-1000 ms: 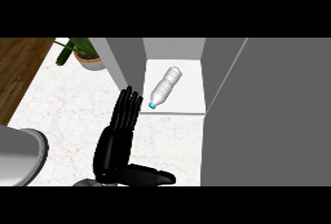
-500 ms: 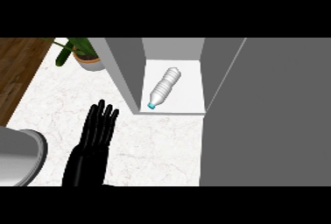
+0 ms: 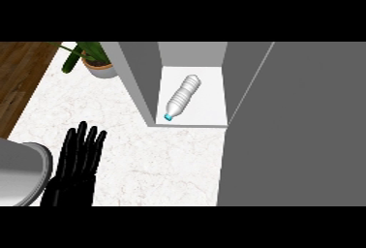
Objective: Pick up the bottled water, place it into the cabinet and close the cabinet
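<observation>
The table has a white top with faint marble lines, and it fills the middle of the view. To the left of it is a brown wood floor. A green plant in a grey pot stands on the table near the top left. A round grey thing sits at the left edge; what it is cannot be told. A big flat grey panel covers the right side. The light is soft and even.
</observation>
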You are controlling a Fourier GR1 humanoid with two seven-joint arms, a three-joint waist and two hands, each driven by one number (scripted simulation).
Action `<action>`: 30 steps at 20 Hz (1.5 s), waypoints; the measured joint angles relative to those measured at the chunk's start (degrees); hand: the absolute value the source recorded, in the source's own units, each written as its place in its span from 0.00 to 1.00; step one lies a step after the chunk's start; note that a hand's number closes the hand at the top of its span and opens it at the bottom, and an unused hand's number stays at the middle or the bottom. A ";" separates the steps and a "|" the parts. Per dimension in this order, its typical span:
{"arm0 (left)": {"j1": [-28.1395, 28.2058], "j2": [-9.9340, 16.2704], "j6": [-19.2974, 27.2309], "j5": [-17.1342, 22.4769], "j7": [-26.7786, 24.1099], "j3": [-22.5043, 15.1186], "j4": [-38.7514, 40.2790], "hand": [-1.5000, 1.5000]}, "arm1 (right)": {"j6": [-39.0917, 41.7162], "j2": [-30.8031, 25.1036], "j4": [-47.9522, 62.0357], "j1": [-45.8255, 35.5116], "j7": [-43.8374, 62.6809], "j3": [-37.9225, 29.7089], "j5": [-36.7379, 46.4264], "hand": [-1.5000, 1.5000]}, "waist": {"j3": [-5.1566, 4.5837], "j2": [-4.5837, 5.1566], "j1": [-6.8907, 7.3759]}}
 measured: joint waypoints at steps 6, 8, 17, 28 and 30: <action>3.39 2.43 -2.75 2.01 -0.89 2.52 -1.63 0.00 | -2.12 1.91 -0.21 -7.87 7.16 3.40 2.71 1.00 | -0.02 -0.09 0.63; 4.32 3.18 -3.69 2.54 -1.17 3.25 -1.86 0.00 | -2.35 2.73 -0.22 -10.94 9.46 4.18 3.01 1.00 | -0.04 -0.10 0.85; 8.54 6.57 -8.82 5.37 -3.02 7.15 -2.95 0.00 | -4.55 3.41 1.49 -25.61 17.69 10.79 6.22 1.00 | -0.24 -0.01 1.43; 10.43 8.02 -12.25 7.03 -4.12 9.17 -3.26 0.00 | -4.86 -0.42 1.58 -33.67 20.26 12.02 6.24 1.00 | -0.34 0.37 2.37; 10.76 8.25 -12.90 7.32 -4.32 9.47 -3.18 0.00 | -4.56 -0.63 1.62 -34.28 20.29 11.95 6.10 1.00 | -0.38 0.50 2.76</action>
